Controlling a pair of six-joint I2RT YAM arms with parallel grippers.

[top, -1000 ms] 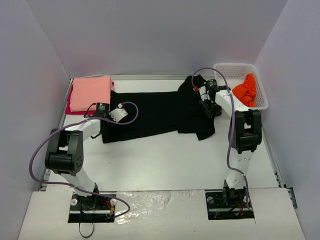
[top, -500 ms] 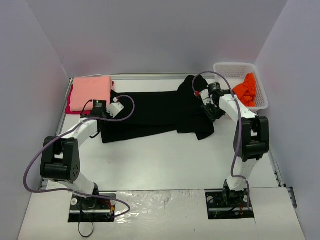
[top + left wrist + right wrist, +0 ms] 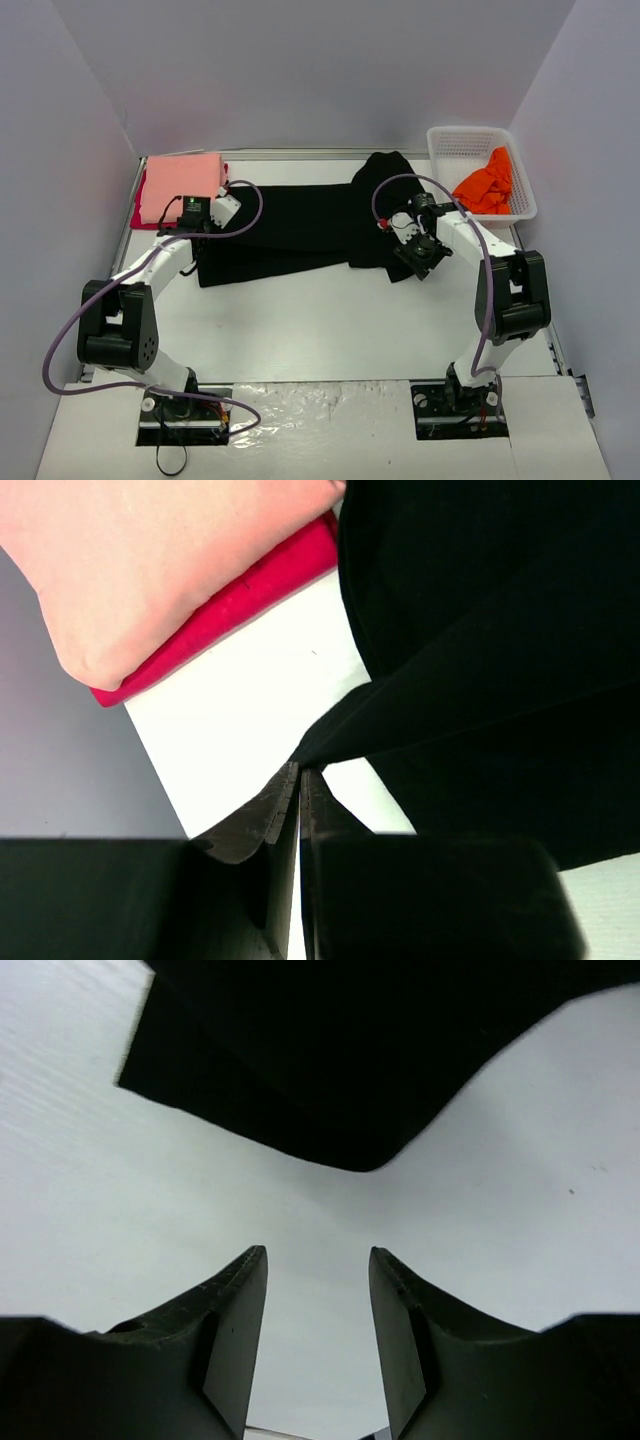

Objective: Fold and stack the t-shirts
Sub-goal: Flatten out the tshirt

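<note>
Closest to me is bare white table (image 3: 320, 310), with nothing on it between the arm bases and the cloth.

The right tool (image 3: 316, 1252) hangs low over the table, just off the near right corner of the black t-shirt (image 3: 300, 225). Its jaws are spread with only white table showing between them. In the right wrist view, the shirt's rounded black edge lies a little ahead of the fingertips and apart from them.

Over on the left, the left tool (image 3: 300, 775) sits at the shirt's left end. Its jaws are pressed together and pinch a corner of the black cloth. In the left wrist view, a fold of the cloth is drawn out to a point right at the fingertips.

The black t-shirt lies across the middle of the table, running from the left tool towards the right. It is mostly flat, with its right part doubled over and bunched towards the back.

Further back on the left, the folded salmon-pink t-shirt (image 3: 180, 185) lies on top of the red t-shirt (image 3: 250, 585). Only a strip of the red one shows along the stack's edge. The stack is just beside the black shirt's left end and near the left tool.

At the far right corner stands the white mesh basket (image 3: 465, 133), with the orange t-shirt (image 3: 487, 185) crumpled inside it, well apart from the left tool but close to the right one.
</note>
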